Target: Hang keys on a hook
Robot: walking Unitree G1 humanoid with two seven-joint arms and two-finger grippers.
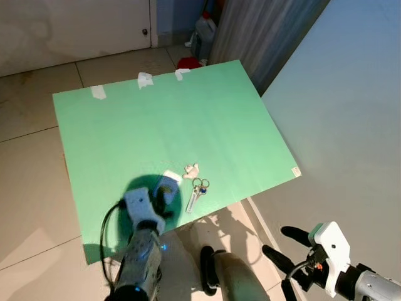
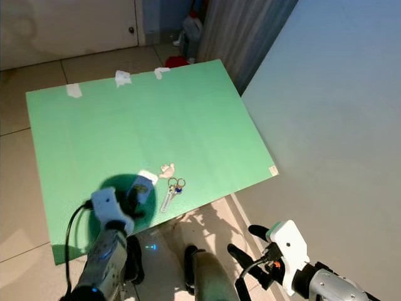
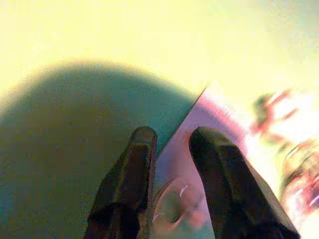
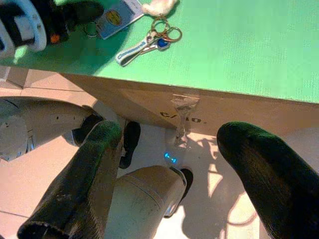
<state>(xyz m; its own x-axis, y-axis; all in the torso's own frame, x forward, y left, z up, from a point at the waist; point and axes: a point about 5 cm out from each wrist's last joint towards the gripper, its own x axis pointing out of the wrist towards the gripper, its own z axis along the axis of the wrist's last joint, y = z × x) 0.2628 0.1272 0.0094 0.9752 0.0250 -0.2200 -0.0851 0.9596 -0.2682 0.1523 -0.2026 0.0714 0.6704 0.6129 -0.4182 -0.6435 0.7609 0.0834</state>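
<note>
A bunch of keys [image 1: 196, 191] on a ring lies near the front edge of the green board [image 1: 156, 119]; a blue fob shows on the bunch [image 4: 149, 42]. A small white hook [image 1: 191, 169] rests just beyond it. Left of the keys lies a white tag [image 1: 168, 184] with a ring. My left gripper [image 1: 164, 193] is low over the board, open just above this tag [image 3: 209, 114], which shows between the two black fingers [image 3: 137, 159]. My right gripper [image 1: 285, 246] hangs open out past the board's front edge, nothing between its fingers [image 4: 79, 184].
The green board lies on a cardboard box [image 4: 199, 107], with tape strips [image 1: 145, 79] at its far edge. A white wall [image 1: 351, 125] is close on the right. Beyond stand a grey curtain [image 1: 263, 31], a jug [image 1: 203, 34] and a door [image 1: 75, 25]. My leg [image 1: 232, 276] is below.
</note>
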